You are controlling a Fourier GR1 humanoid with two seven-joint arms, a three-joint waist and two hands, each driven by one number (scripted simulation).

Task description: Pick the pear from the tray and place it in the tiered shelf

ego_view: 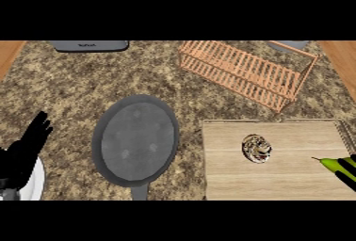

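Observation:
A small mottled brown and white object lies near the middle of the wooden tray [292, 181] at the lower right. Behind the tray, at the upper right, stands the tiered shelf [243, 70], made of light wooden slats. Only a few straight fingers of my right hand [342, 168], plain black, show at the right edge over the tray; they point left and are at the yellow-green pear. At the lower left edge my left hand [28, 146] rests open with its fingers up, holding nothing.
A grey frying pan [135, 139] sits in the middle of the speckled counter, its handle toward me. A white round object [36, 184] lies under my left forearm. A grey appliance [90, 45] stands at the back left. Wooden edges border both sides.

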